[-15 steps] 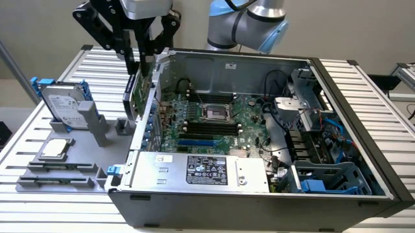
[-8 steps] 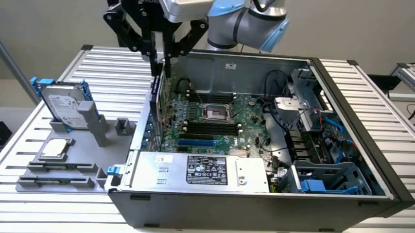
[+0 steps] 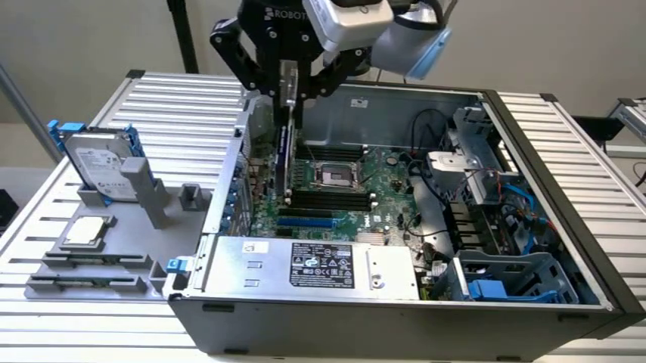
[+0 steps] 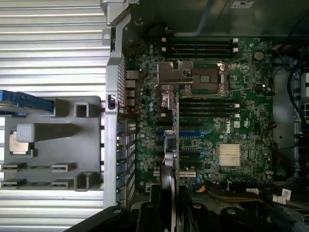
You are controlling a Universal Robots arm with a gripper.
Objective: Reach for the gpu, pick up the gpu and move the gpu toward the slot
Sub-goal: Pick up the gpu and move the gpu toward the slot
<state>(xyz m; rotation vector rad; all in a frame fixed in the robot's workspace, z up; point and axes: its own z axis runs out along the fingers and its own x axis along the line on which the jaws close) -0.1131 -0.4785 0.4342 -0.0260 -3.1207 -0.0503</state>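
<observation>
My gripper [image 3: 290, 87] hangs over the far left part of the open computer case [image 3: 565, 227], shut on the gpu [image 3: 281, 151]. The gpu hangs upright and edge-on, a thin dark card reaching down toward the green motherboard [image 3: 349, 193]. In the wrist view the gpu [image 4: 169, 145] shows as a narrow strip running away from my gripper [image 4: 168, 203], over the board next to the blue slot [image 4: 189, 133]. In the exterior view the blue slot [image 3: 305, 222] lies just below and toward the exterior view's right of the card's lower end. Whether the card touches the board is hidden.
A grey fixture [image 3: 151, 198] on the exterior view's left holds a silver-and-blue hard drive [image 3: 101, 160] and a small silver cpu chip [image 3: 86, 231]. The power supply [image 3: 313, 265] fills the case's near side. Cables and a drive cage [image 3: 504, 276] crowd the exterior view's right.
</observation>
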